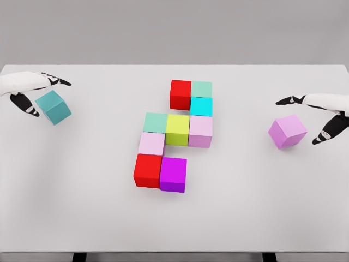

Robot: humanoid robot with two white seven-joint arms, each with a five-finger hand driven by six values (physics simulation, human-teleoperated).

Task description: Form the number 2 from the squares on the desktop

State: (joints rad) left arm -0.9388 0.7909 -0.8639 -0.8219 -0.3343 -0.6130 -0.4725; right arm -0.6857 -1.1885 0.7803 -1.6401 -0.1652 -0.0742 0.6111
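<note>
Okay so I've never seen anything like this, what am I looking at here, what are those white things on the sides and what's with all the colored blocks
This is a computer-simulated picture, seen from a camera on a humanoid robot's head looking down at a white table. The white things are its two hands. The left hand is beside a teal cube, fingers open, not yet gripping it. The right hand is open next to a lilac cube, which sits tilted. In the middle, nine colored cubes already form part of a number 2: two on top, one below on the right, three across, one on the left, two at the bottom.
</note>
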